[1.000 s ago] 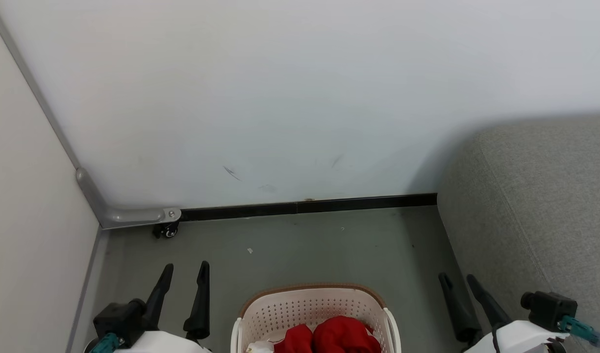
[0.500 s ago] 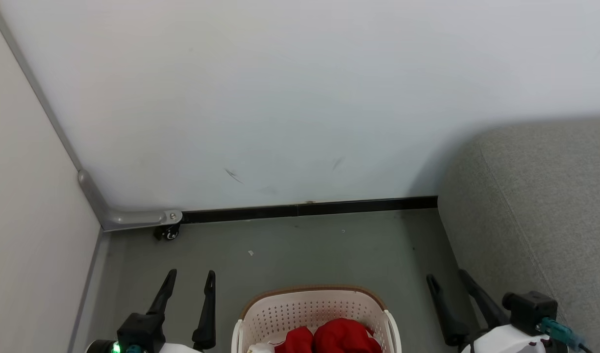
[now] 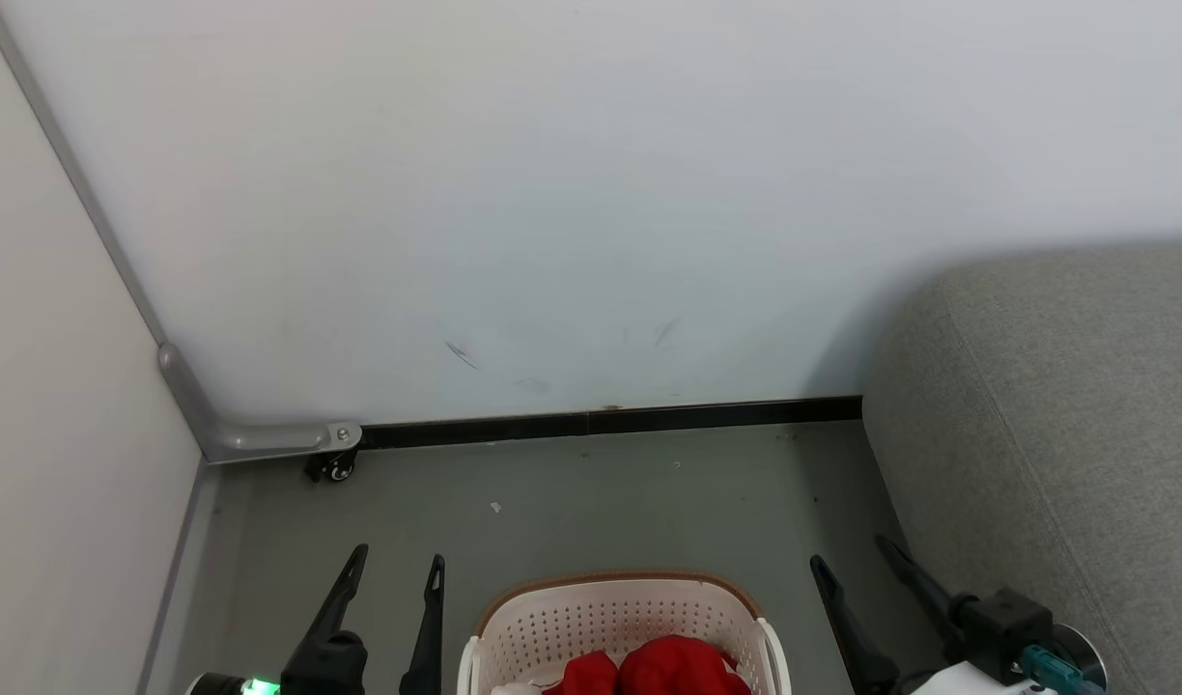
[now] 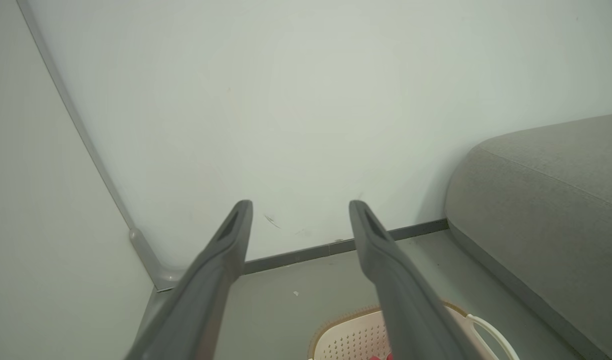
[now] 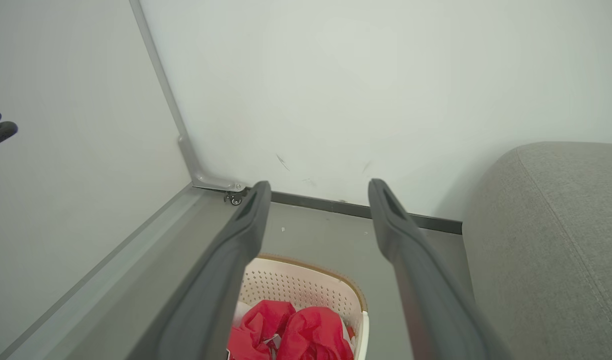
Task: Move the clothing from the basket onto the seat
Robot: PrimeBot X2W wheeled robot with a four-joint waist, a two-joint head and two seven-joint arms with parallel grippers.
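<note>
A plain white wall is seen across most of the head view, met on the left by a second pale panel at a corner. A large grey fabric-upholstered seat cushion with a rounded corner is found at the right, set against the wall and bare of garments where it is visible. A dull grey-green floor is spread between panel and seat. A cream-white perforated plastic basket with a brown rim is stood on the floor at the bottom centre, just left of the seat. The bright red soft clothing is bunched inside the basket. The basket is flanked by the left gripper and the right gripper; both are held above the floor with their long dark fingers spread wide, and nothing is grasped or touched by either. A black skirting strip is run along the wall's foot, and a grey metal bracket with a small black caster is fixed at the corner.
</note>
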